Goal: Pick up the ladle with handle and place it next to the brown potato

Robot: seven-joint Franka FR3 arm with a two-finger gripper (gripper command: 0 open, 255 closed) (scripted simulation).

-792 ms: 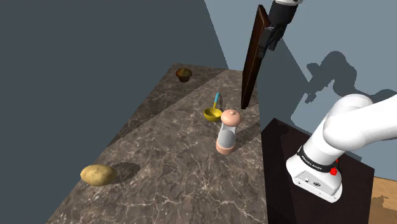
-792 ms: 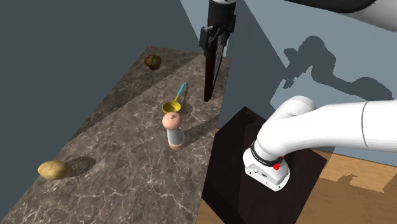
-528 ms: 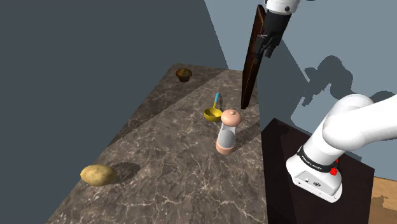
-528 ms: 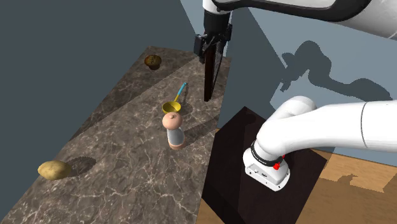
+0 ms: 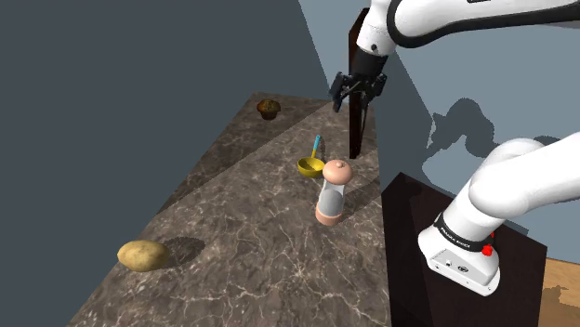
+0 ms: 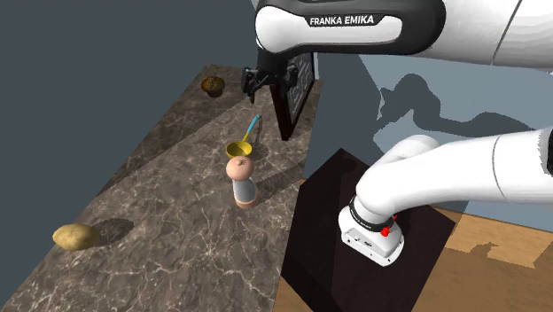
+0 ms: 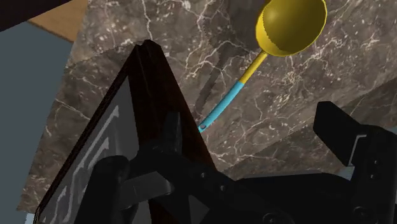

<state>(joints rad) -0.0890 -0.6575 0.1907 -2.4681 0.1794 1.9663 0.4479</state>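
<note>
The ladle [image 5: 310, 164] lies on the marble counter [image 5: 251, 251]; it has a yellow bowl and a blue-tipped handle [image 7: 222, 108] pointing toward the back wall. It also appears in the second exterior view as the ladle [image 6: 241, 146] and in the wrist view as the ladle [image 7: 290, 25]. The brown potato [image 5: 142, 255] rests far off at the counter's near left end, the potato [image 6: 75, 236] in the second exterior view. My gripper [image 5: 355, 88] hangs open in the air above the handle's end, holding nothing. The gripper [image 6: 266, 81] and the gripper [image 7: 254, 137] sit close beside a tall dark board.
A tall dark brown board [image 5: 355, 125] stands upright just behind the ladle, close to one finger [image 7: 172, 137]. A pink-capped shaker [image 5: 331, 193] stands in front of the ladle's bowl. A muffin [image 5: 269, 109] sits at the far end. The dark stand [image 5: 418, 269] borders the counter.
The arm has swung down and toward the shoulder view's left, bringing the gripper from beside the board's top to a lower spot over the ladle's handle. The tall board's top has tilted toward that view's left; the other objects have not moved.
</note>
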